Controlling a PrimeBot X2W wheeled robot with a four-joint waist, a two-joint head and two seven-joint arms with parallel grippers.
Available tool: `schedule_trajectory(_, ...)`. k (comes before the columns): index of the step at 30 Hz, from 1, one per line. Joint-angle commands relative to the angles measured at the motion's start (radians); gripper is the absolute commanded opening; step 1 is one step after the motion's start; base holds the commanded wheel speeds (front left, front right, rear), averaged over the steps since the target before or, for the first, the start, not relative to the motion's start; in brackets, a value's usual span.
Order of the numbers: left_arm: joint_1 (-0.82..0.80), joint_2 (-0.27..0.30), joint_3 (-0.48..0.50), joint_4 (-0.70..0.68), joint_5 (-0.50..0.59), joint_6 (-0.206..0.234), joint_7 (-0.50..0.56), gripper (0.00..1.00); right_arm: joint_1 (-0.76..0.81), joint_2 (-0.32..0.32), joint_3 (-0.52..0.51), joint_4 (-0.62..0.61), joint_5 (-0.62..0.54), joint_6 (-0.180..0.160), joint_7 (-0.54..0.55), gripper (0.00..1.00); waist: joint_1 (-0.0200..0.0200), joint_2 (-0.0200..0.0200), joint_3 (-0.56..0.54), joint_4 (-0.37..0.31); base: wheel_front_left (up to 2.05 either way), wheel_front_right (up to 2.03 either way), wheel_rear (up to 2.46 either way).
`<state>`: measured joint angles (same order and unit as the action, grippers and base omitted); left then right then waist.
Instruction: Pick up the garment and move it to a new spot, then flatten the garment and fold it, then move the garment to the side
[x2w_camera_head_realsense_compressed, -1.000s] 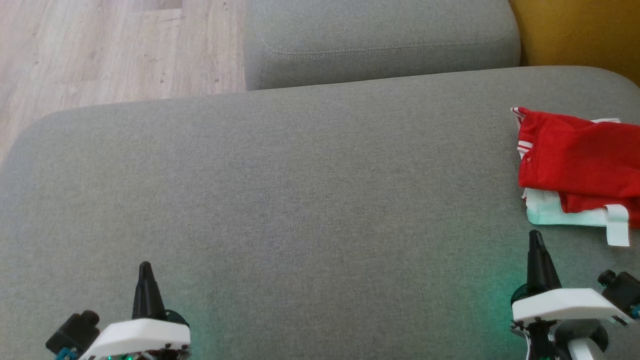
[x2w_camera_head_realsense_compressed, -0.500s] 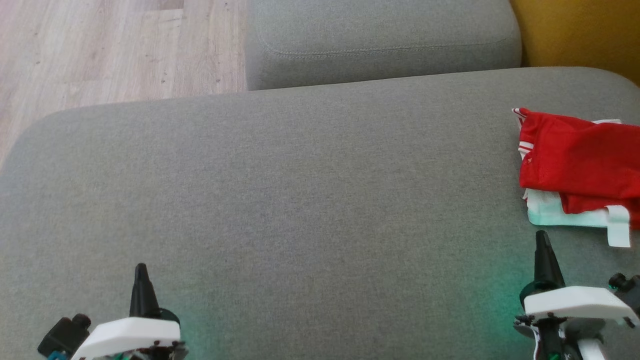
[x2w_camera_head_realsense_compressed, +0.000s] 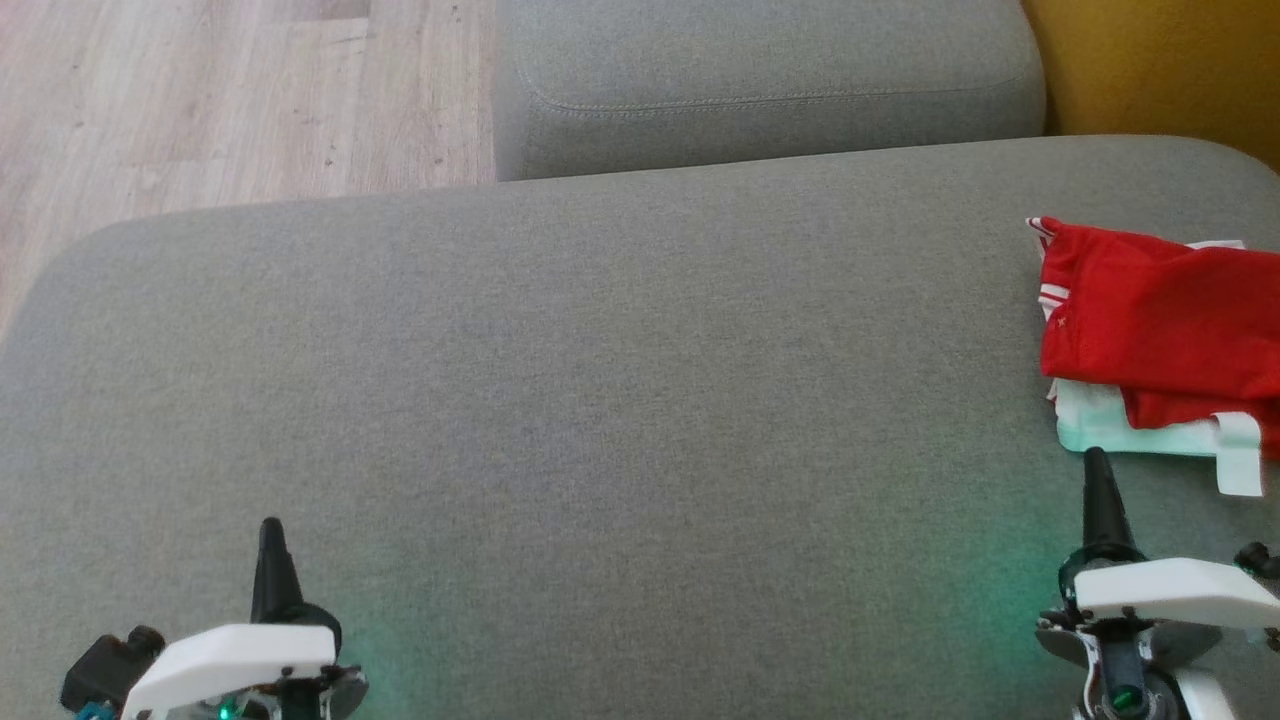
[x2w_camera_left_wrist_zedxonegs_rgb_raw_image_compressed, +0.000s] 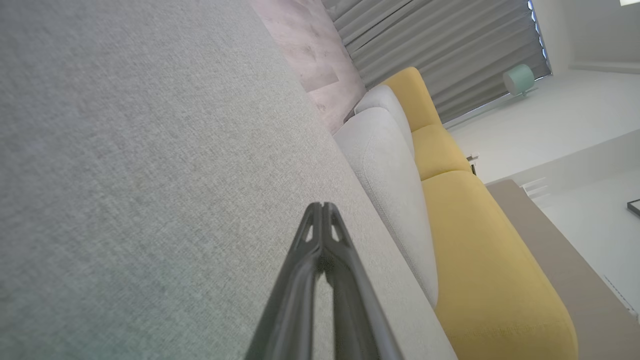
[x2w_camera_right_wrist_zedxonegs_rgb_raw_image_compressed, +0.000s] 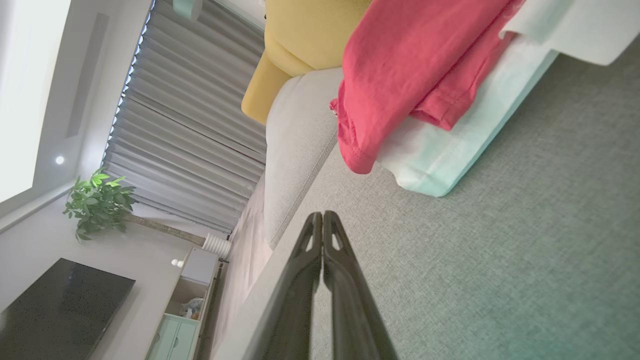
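The garment (x2w_camera_head_realsense_compressed: 1160, 330) is red with white trim, folded, and lies at the right edge of the grey cushion (x2w_camera_head_realsense_compressed: 600, 400) on top of a folded white cloth (x2w_camera_head_realsense_compressed: 1130, 430). In the right wrist view the red garment (x2w_camera_right_wrist_zedxonegs_rgb_raw_image_compressed: 405, 65) lies just beyond my fingertips. My right gripper (x2w_camera_head_realsense_compressed: 1097, 458) is shut and empty, its tip just short of the white cloth's near edge. My left gripper (x2w_camera_head_realsense_compressed: 270, 528) is shut and empty at the lower left, over bare cushion. Shut fingertips show in both wrist views: left gripper (x2w_camera_left_wrist_zedxonegs_rgb_raw_image_compressed: 321, 206), right gripper (x2w_camera_right_wrist_zedxonegs_rgb_raw_image_compressed: 322, 215).
A second grey cushion (x2w_camera_head_realsense_compressed: 760, 80) stands behind the seat. Wood floor (x2w_camera_head_realsense_compressed: 200, 100) lies at the upper left, and a yellow sofa part (x2w_camera_head_realsense_compressed: 1160, 60) at the upper right. A wide stretch of bare cushion lies between the two grippers.
My right gripper has crept up and slightly right, closer to the white cloth. My left gripper has shifted slightly left. The garment has not moved.
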<state>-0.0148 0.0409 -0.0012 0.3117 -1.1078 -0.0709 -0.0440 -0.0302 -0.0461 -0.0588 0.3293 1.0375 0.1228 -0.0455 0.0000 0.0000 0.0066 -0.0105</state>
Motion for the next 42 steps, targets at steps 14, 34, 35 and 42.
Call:
schedule_trajectory(14,-0.061,0.006,0.050,-0.045,-0.150,-0.020,0.046,0.00,-0.056,-0.005,-0.010,-0.050,0.172,0.006,0.048,0.00,0.0000,0.0000,-0.001,0.003,0.00,0.00,0.00)
schedule_trajectory(34,-0.078,0.008,0.084,-0.056,-0.337,-0.041,0.105,0.00,-0.067,-0.006,-0.033,-0.069,0.385,0.007,0.106,0.00,0.0000,0.0000,-0.002,0.007,0.00,0.00,0.00)
schedule_trajectory(35,-0.079,0.008,0.086,-0.057,-0.346,-0.042,0.108,0.00,-0.068,-0.006,-0.034,-0.070,0.396,0.007,0.109,0.00,0.0000,0.0000,-0.002,0.007,0.00,0.00,0.00)
schedule_trajectory(42,-0.085,0.009,0.098,-0.061,-0.411,-0.050,0.129,0.00,-0.072,-0.006,-0.043,-0.076,0.470,0.007,0.130,0.00,0.0000,0.0000,-0.003,0.009,0.00,0.00,0.00)
